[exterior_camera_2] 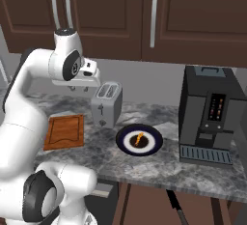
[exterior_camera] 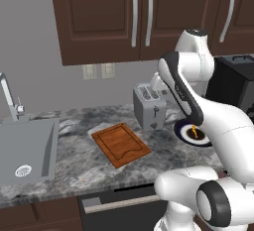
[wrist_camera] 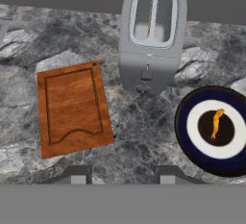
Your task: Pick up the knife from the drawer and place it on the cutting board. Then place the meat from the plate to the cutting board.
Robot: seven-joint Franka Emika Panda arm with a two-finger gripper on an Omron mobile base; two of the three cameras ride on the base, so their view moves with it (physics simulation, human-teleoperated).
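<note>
The grey marbled counter (exterior_camera: pixel 79 168) runs across the lower half of the left base view, with dark brown upper cabinets (exterior_camera: pixel 104 12) across the top of the frame. A grey sink (exterior_camera: pixel 27 150) sits sunk into the counter at the left edge. In the right base view a black coffee machine (exterior_camera_2: pixel 208 115) stands at the right of the frame. The white arm (exterior_camera: pixel 198 101) rises from the lower right of the left base view and bends up over the counter.

The cutting board (wrist_camera: pixel 73 106) lies flat on the counter at centre left of the hand view, bare, its curved notch toward the bottom of the frame. A silver two-slot toaster (wrist_camera: pixel 151 31) stands at top centre, just beside the board's upper right corner. The plate (wrist_camera: pixel 217 129) rests at the right edge of the hand view, below and right of the toaster, apart from the board. The meat (wrist_camera: pixel 216 122) lies on the plate's dark centre.

At the bottom of the right base view, below the counter edge, the knife (exterior_camera_2: pixel 176 208) lies in the open drawer (exterior_camera_2: pixel 144 204), its blade pointing up the frame.

The gripper (wrist_camera: pixel 123 174) hovers above the counter between board and plate; its fingers (wrist_camera: pixel 77 174) stand partly apart and hold nothing
</note>
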